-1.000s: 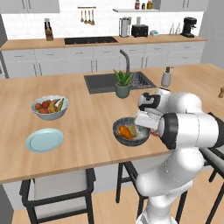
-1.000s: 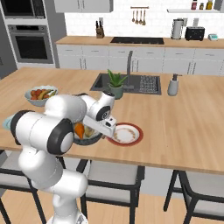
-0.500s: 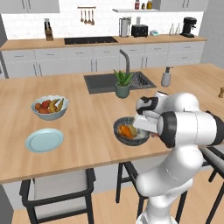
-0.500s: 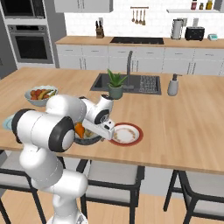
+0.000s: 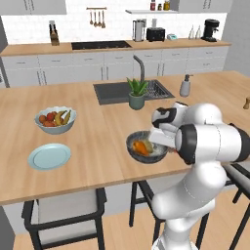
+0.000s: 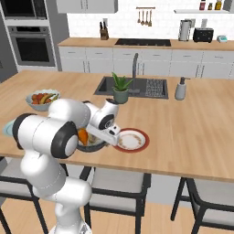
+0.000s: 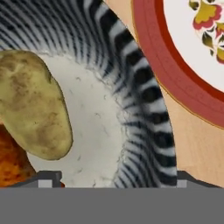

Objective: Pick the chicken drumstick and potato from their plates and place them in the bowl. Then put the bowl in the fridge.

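Left base view: the dark bowl [image 5: 132, 144] sits near the front edge of the wooden surface [image 5: 97, 168], with the orange-brown chicken drumstick [image 5: 141, 147] lying in it. My arm [image 5: 210, 141] bends over the bowl's right side and hides whatever is beyond it. To the left, well apart, lies the light blue plate [image 5: 49, 156], bare, and behind it a pale fruit bowl [image 5: 55, 119]. Farther off are the sink [image 5: 122, 92], a potted plant [image 5: 137, 93] and a soap dispenser [image 5: 185, 87]. Open wood lies to the left of the bowl and beyond it.

Right base view: from this side I get what the arm covered, the red-rimmed plate [image 6: 145, 137] just right of the bowl, close but with a sliver of wood between. The bowl is mostly behind my forearm; an orange bit of drumstick shows. A wide stretch of wood is free to the right. The black wall oven [image 6: 34, 45] stands far left.

Hand view: close in, the end effector [image 7: 118, 179] is released, its dark fingertips [image 7: 48, 177] spread wide and clamping nothing. The potato [image 7: 33, 109], tan and mottled, rests on the bowl's pale speckled floor, touching the rough orange drumstick at lower left. The bowl's wall is banded black and white. Across a narrow strip of wood is the plate's smooth red rim, with a flower print on its white centre.
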Tool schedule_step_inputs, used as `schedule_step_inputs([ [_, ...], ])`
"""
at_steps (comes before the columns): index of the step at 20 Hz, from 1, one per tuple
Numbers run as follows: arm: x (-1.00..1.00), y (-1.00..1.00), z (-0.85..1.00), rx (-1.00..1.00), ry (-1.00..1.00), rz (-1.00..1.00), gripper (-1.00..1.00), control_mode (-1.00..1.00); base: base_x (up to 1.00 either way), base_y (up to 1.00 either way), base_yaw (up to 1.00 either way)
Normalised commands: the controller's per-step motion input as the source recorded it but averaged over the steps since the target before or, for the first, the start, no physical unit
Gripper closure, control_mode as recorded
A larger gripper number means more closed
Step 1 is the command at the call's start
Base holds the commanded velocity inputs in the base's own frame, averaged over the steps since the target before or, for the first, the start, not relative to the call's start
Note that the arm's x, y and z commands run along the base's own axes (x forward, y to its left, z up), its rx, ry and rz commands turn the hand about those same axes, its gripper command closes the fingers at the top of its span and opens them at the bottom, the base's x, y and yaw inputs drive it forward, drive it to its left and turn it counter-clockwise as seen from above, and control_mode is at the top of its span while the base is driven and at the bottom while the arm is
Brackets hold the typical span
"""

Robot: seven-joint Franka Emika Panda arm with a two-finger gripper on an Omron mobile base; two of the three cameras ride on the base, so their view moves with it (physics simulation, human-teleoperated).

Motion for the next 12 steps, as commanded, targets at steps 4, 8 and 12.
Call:
schedule_step_inputs([
  [4, 0.0, 0.13, -0.01, 0.0, -0.07, -0.03, 1.0, -1.0, 0.0, 0.0, 0.0],
  [8, -0.04, 0.05, -0.06, 0.0, -0.05, -0.02, 1.0, -1.0, 0.0, 0.0, 0.0],
  [12, -0.05, 0.06, -0.01, 0.0, -0.04, -0.11, 1.0, -1.0, 0.0, 0.0, 0.0],
])
